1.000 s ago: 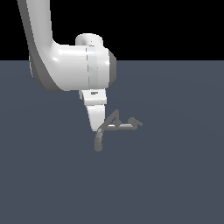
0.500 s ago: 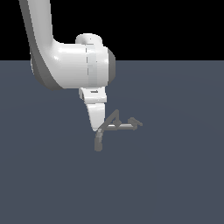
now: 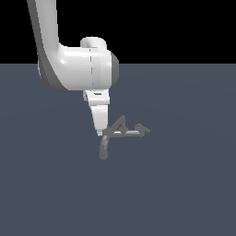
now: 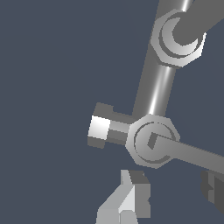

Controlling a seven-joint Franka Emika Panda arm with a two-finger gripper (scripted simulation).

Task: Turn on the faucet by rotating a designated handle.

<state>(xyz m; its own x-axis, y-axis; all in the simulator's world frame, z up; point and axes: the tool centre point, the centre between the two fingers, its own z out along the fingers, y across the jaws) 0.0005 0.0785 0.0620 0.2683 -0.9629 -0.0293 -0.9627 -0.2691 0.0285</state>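
Note:
The small grey-brown faucet point(image 3: 120, 132) stands on the dark floor; its curved spout point(image 3: 103, 150) hangs down at the exterior view's left end of the thin crossbar point(image 3: 129, 133). My gripper point(image 3: 101, 129) reaches down from the white arm onto that spout end. In the wrist view the crossbar point(image 4: 157, 83) runs to a hexagonal hub point(image 4: 153, 141). From the hub the handle point(image 4: 192, 155), a flat straight lever, sticks out just ahead of my gripper point(image 4: 170, 192). The fingertips point(image 4: 127, 197) stand wide apart, open, gripping nothing. In the exterior view the handle is too small to pick out.
A bent chevron lever point(image 3: 142, 128) sits at the crossbar's far end, with a triangular piece point(image 3: 120, 122) rising at the middle. In the wrist view a short capped stub point(image 4: 103, 127) juts from the near hub. Flat dark floor point(image 3: 184, 193) surrounds the faucet.

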